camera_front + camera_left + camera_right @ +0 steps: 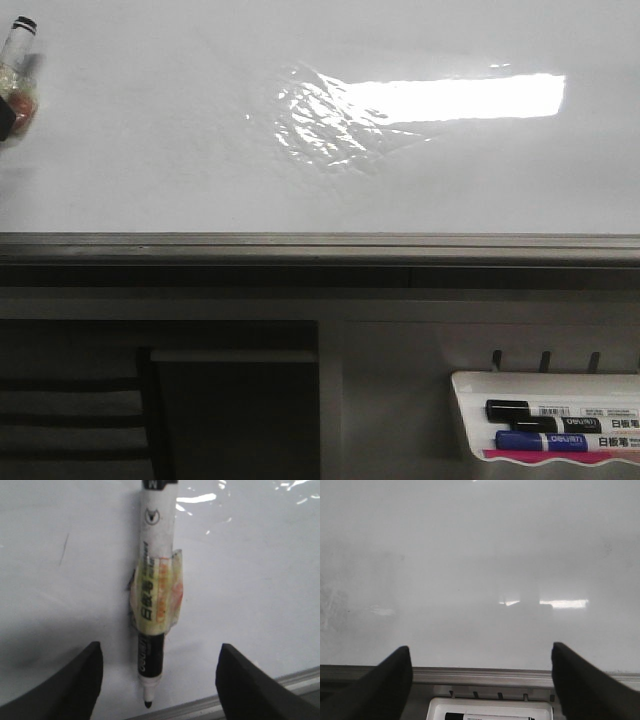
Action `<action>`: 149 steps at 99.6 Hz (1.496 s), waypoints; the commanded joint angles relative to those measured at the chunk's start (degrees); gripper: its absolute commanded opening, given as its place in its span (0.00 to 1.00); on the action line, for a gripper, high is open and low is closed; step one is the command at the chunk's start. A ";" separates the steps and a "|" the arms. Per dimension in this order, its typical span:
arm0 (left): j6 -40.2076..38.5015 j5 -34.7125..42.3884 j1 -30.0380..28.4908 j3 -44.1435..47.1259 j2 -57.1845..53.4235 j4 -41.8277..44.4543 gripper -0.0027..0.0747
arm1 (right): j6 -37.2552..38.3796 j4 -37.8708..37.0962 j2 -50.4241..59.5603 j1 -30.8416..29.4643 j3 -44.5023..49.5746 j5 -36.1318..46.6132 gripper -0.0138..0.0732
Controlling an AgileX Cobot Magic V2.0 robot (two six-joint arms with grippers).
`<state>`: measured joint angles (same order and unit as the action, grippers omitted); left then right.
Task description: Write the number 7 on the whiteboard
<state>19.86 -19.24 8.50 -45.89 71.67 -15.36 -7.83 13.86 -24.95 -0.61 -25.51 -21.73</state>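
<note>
In my left wrist view a whiteboard marker (154, 592) lies flat on the whiteboard (260, 580), right in the middle between the two dark fingers (65, 685) of my left hand (159, 682). The fingers are spread wide and touch nothing; the marker is well apart from both. Its long axis runs up and down in this frame, with the bare black tip near the lower edge, close to the grey edge strip (280, 687), and the white body going to the top. A piece of yellowish tape (160, 595) is wrapped around its middle.

In the front view the same marker (17, 70) is only partly seen at the upper left of the frame, so my left hand is clearly the nearer one. My right hand (481, 680) is also spread and holds nothing; it looks at bare board above the tray (490, 707) with spare markers.

I see no number 7 on the board yet, only a thin faint stroke (64, 549) at the upper left of the left wrist frame. I judge that I must first come down and close across the taped part.
</note>
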 commanded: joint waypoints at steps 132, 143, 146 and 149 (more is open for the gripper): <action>0.99 -26.90 2.92 -9.45 -1.17 3.18 0.01 | -0.71 0.51 -6.30 -0.33 -12.17 -16.58 0.75; 1.62 -38.00 2.92 -14.07 -0.91 2.48 0.01 | -3.81 0.51 -11.69 -0.33 -16.77 -23.58 0.75; 2.93 -40.15 2.92 -15.27 -0.91 1.45 0.01 | -4.96 0.81 -13.09 -0.33 -18.10 -24.93 0.75; 4.66 -42.50 2.99 -16.13 -0.91 0.29 0.01 | -6.56 1.32 -14.91 -0.33 -19.10 -26.43 0.75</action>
<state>21.96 -56.02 11.02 -57.68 72.24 -11.98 -10.43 13.95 -35.70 -0.61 -40.01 -46.81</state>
